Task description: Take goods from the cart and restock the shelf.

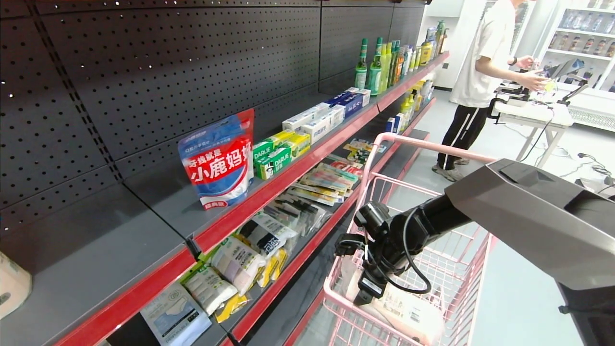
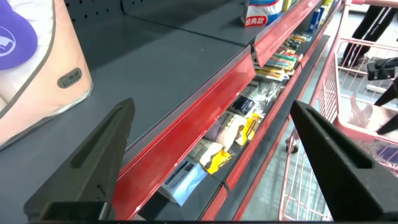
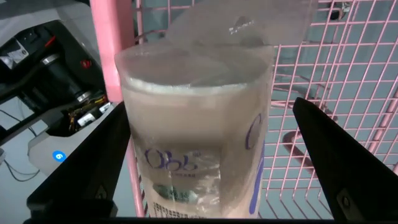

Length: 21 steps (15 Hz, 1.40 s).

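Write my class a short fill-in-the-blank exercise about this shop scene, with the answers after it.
The right tool hangs inside the pink ____.
The left tool is ____ above the grey shelf.
The blue and red pouch stands on that shelf, whose front edge is ____.
Beside the pouch lie toothpaste boxes, mainly ____ in colour.
Missing words: cart; open; red; green.

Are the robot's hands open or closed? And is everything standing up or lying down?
left gripper, open, above the shelf
right gripper, open, one finger each side of the wrapped pack
wrapped pack, lying in the cart, not squeezed yet
cart, beside the shelf, holding the pack
red and blue pouch, standing upright on the shelf
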Motion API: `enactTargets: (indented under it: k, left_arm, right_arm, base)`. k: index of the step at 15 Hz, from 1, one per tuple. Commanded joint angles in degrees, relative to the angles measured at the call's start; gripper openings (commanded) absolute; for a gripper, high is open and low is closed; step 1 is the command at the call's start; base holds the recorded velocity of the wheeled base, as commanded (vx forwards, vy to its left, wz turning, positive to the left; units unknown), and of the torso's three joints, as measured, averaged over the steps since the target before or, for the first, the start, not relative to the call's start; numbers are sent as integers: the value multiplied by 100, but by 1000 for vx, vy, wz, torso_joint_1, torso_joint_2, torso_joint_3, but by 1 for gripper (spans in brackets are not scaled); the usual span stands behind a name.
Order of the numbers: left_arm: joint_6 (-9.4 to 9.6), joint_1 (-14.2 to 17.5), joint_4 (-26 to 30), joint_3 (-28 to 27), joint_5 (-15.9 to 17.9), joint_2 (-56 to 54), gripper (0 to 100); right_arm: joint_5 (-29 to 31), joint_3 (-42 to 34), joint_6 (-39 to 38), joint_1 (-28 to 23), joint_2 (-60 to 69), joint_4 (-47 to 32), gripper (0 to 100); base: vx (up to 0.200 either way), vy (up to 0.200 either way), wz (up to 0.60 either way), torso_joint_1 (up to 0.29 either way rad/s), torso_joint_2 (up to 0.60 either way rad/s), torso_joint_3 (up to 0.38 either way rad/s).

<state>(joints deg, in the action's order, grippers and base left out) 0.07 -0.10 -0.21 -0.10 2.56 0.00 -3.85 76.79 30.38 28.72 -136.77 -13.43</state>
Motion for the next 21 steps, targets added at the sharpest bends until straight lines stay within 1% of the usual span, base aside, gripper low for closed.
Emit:
enactTargets:
  k: [1, 7, 9, 13, 19, 21]
  left_arm:
    - [-7, 1, -6, 1, -1, 9, 100]
    - [1, 1, -6, 1, -1, 9, 100]
    - [-7, 1, 3, 1, -1, 9, 100]
    - [-7, 1, 3, 1, -1, 9, 100]
    - [-7, 1, 3, 1, -1, 9, 100]
    - [-7, 1, 3, 1, -1, 9, 100]
  right_arm:
    - [-1, 117, 3, 2, -131, -1, 100]
    - [-10, 143, -6, -139, -351, 7, 100]
    - [95, 143, -6, -209, -421, 7, 100]
    - [165, 143, 3, -209, -535, 245, 100]
    - [201, 161, 126, -156, -641, 262, 100]
    - [201, 187, 100, -165, -737, 447, 100]
  base:
    - [0, 0, 0, 0, 0, 0]
    - [0, 0, 0, 0, 0, 0]
    - [0, 0, 0, 0, 0, 0]
    - [0, 0, 0, 0, 0, 0]
    - [0, 0, 0, 0, 0, 0]
    - [0, 0, 0, 0, 0, 0]
